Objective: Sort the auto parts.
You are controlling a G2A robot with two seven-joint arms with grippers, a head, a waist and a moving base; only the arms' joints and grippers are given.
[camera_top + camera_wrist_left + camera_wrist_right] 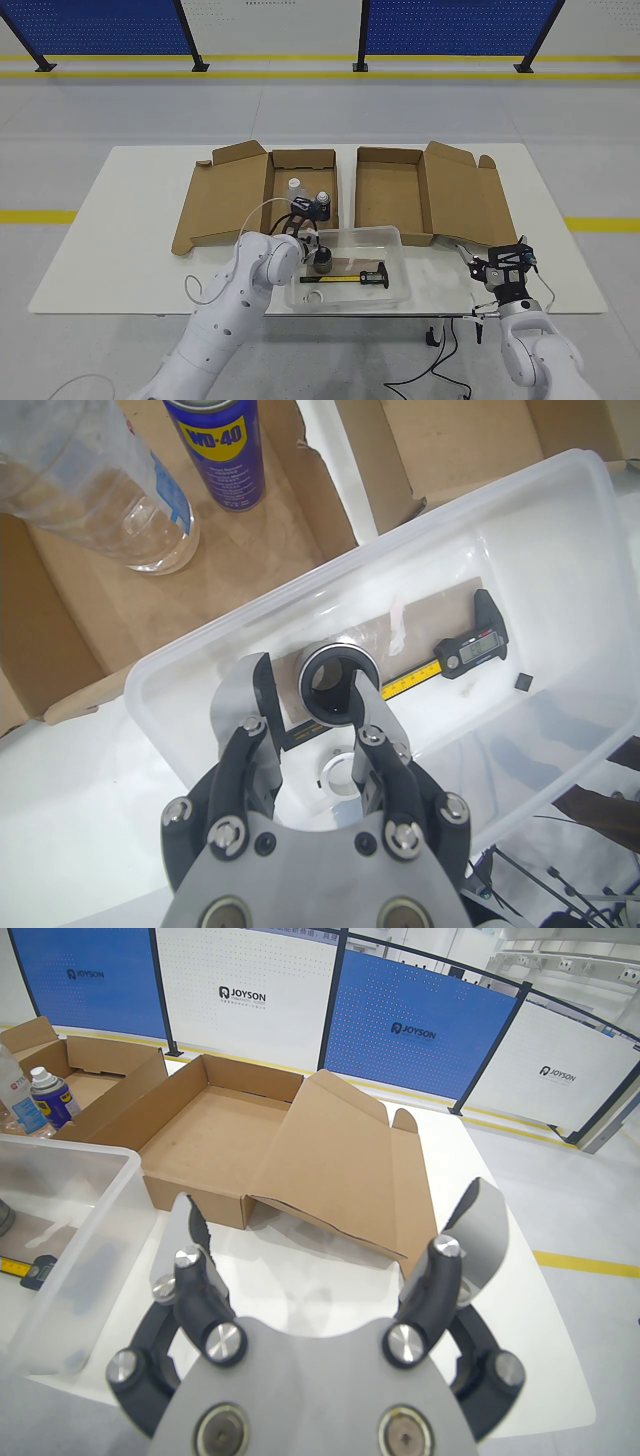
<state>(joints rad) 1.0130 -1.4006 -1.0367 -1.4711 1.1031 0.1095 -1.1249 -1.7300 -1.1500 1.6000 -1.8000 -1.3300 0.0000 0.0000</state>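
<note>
My left end effector (310,680) is open, low inside the clear bin (500,485). One finger stands outside the metal sleeve (320,660) with a gap to its wall. The other sits over the opposite side of the rim, seemingly in the bore. The sleeve stands upright on a brown sheet, and the caliper (470,652) has its yellow rule running right at the sleeve's base. I would settle which grip I mean, wall pinch or full span, before I close. Then I would close slowly so the sleeve does not tip, and lift straight up so the caliper is not dragged. A small ring (340,772) lies close under my fingers and is best left alone. Beyond the bin wall a bottle (100,490) and a spray can (220,455) stand in the left box (150,600). My right end effector (334,1200) is spread open over the bench, beside the right box (215,1128).
</note>
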